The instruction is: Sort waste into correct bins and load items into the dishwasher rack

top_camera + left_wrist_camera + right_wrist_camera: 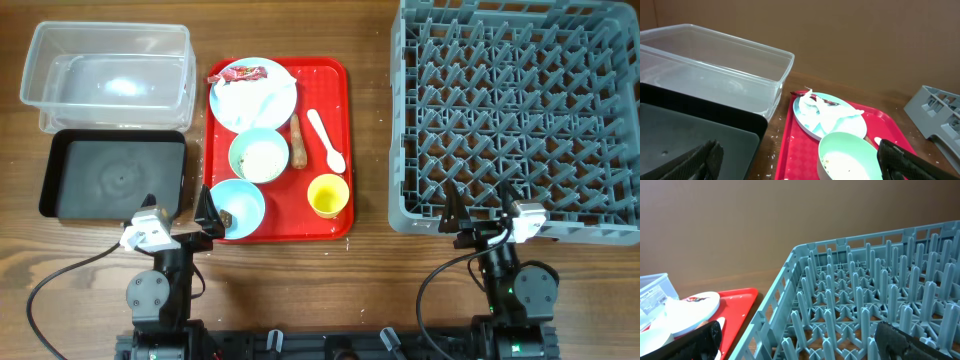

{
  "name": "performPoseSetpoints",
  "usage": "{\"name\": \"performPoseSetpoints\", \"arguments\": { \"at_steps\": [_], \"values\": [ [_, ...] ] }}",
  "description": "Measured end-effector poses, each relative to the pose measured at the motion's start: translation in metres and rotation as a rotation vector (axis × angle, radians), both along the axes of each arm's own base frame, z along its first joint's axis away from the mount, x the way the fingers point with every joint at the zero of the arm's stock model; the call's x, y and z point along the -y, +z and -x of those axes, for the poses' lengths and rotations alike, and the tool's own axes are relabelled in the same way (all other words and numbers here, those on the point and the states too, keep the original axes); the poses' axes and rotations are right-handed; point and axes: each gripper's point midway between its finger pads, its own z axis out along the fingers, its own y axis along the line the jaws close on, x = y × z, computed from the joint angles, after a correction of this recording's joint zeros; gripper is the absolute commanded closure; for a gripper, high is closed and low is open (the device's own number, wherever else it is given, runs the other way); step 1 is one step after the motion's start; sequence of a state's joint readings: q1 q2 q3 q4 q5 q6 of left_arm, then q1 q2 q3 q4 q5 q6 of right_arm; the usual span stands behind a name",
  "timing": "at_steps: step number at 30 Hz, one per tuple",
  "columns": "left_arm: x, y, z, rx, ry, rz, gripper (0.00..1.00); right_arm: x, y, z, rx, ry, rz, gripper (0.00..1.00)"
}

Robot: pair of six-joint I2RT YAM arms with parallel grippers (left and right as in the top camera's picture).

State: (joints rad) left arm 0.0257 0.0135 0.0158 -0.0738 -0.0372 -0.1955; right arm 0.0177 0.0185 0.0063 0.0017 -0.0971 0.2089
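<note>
On the red tray (335, 85), a light blue plate (283, 95) holds a red-and-white wrapper (243, 73) and white tissue (245, 98). One light blue bowl (259, 155) holds rice-like grains; another bowl (240, 200) sits at the tray's front left. A brown stick (297, 142), white spoon (326, 140) and yellow cup (327, 195) lie beside them. The clear tub (110, 75), black tray (115, 175) and grey rack (520, 110) are empty. My left gripper (178, 208) is open near the front bowl. My right gripper (482, 208) is open at the rack's front edge.
In the left wrist view, loose white grains (771, 150) lie on the wood between the black tray (700, 130) and red tray (800, 150). The right wrist view shows the rack's pegs (865, 295) close ahead and the red tray (737, 310) to the left.
</note>
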Motion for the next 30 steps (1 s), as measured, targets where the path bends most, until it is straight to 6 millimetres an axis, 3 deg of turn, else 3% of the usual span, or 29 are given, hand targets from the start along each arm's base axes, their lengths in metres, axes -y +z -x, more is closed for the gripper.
{"name": "performPoseSetpoints", "arguments": {
  "at_steps": [22, 26, 28, 30],
  "values": [
    [-0.001, 0.003, 0.0, 0.012, 0.004, -0.001, 0.0, 0.0, 0.002, 0.0, 0.009, 0.0, 0.009, 0.0],
    [-0.001, 0.004, -0.001, 0.021, 0.004, 0.0, 0.0, 0.0, 0.026, 0.001, 0.107, -0.001, 0.011, 0.0],
    [-0.001, 0.021, -0.001, 0.094, 0.003, -0.002, 0.0, 0.0, 0.044, 0.004, 0.183, -0.003, 0.021, 0.0],
    [-0.001, 0.039, 0.0, 0.168, 0.003, -0.004, 0.0, 0.0, 0.05, 0.005, 0.207, -0.004, 0.028, 0.0]
  ]
}}
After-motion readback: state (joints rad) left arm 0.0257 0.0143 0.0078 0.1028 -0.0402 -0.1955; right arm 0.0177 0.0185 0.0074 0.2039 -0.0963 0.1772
